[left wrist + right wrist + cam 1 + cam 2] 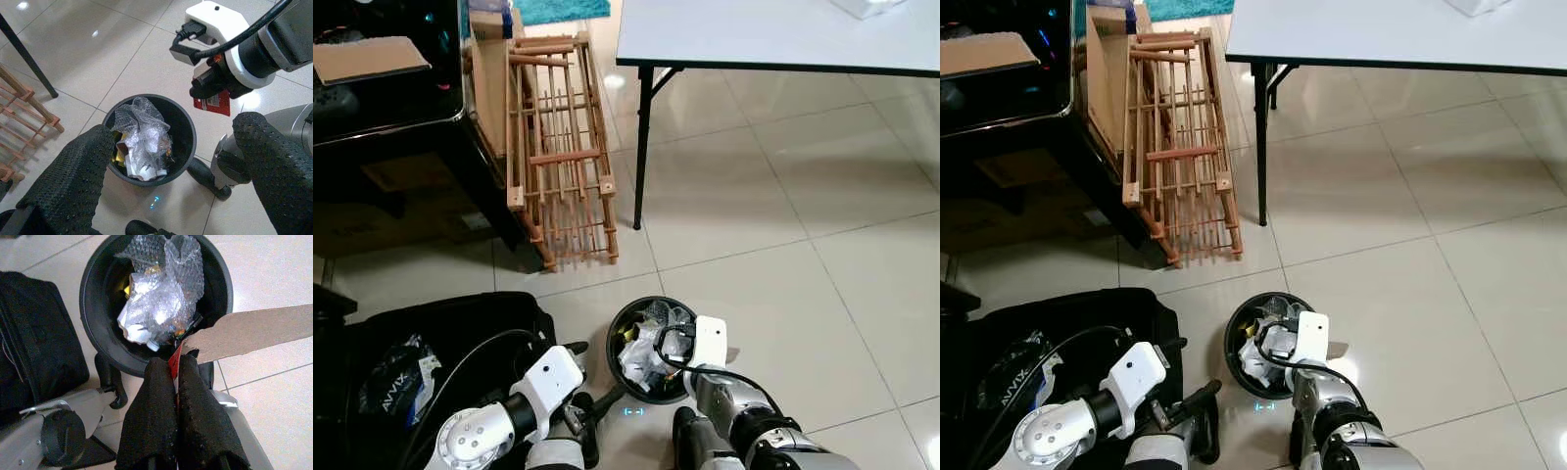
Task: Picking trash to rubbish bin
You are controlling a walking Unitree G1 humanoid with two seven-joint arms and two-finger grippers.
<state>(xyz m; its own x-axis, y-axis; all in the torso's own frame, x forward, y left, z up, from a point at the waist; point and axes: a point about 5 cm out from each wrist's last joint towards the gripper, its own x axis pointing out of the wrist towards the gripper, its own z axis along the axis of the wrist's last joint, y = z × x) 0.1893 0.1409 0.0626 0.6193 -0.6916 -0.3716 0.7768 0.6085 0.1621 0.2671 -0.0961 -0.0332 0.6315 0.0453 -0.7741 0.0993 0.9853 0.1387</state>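
Round black plastic rubbish bin [651, 350] stands on the pale tiled floor [773, 235], near, just ahead of the robot; inside it crumpled clear bubble wrap [183, 264], silvery foil wrapping [142, 308] and small yellow and dark scraps, heaped close to the rim.

Right gripper [177, 367] at the bin's near right edge; jaws pressed together, pinching a flat piece of brown cardboard with a red printed face [254, 330]; the card juts out to the right over the tile, its pinched end right by the bin's rim; in the left wrist view the red printed side [212, 102] shows beneath the right wrist, beside the bin and not inside it.

Left gripper [171, 161] low and near, to the left of the bin; jaws spread wide, nothing between them; its two knobbly black fingers [73, 181] frame the bin in its own wrist view.

Black fabric bag [431, 343] lies open on the floor at near left, just beside the bin; printed plastic packet [406, 372] inside it.

Far left: folded wooden slatted rack [563, 147] leaning against a dark glossy cabinet [401, 117]; far right: white table with black legs [773, 39], well apart from the bin.
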